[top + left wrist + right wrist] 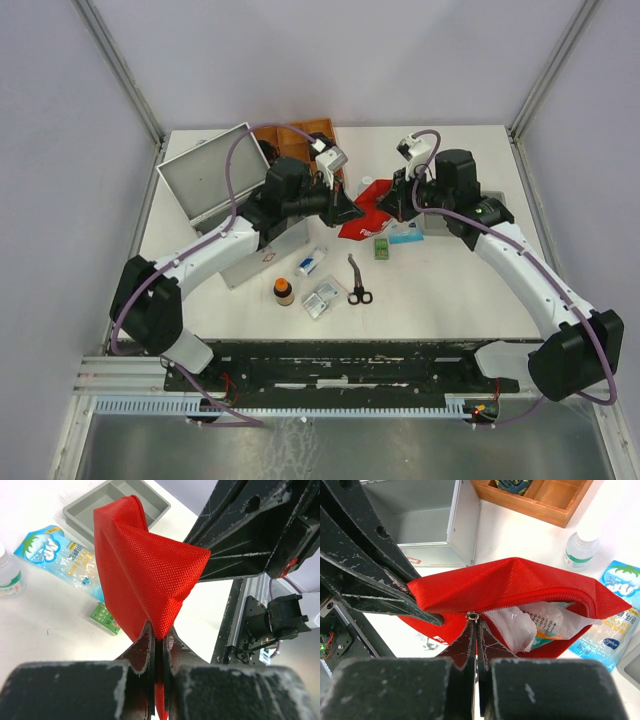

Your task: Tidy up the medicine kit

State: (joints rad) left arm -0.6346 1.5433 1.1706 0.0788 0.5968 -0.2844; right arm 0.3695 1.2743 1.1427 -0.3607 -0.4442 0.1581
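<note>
The medicine kit [212, 180] is a silver-grey box with its lid swung open at the left; its inside shows in the right wrist view [420, 525]. A red zip pouch [360, 224] hangs between both arms above the table's middle. My left gripper [351, 211] [159, 632] is shut on a corner of the pouch's fabric [145, 565]. My right gripper [386, 201] [474, 623] is shut on the pouch's zipper pull [471, 614]. The pouch [520, 580] is partly unzipped, and plastic sachets [540, 625] show inside.
A wooden compartment tray [300, 140] [535, 497] stands at the back. Under the pouch lie a blue packet [60, 555] [615, 625], a green box [381, 247] [105, 619], a white bottle [580, 547] and a grey tray [117, 502]. Scissors [357, 280], a brown bottle [284, 291] and blister packs [320, 298] lie nearer.
</note>
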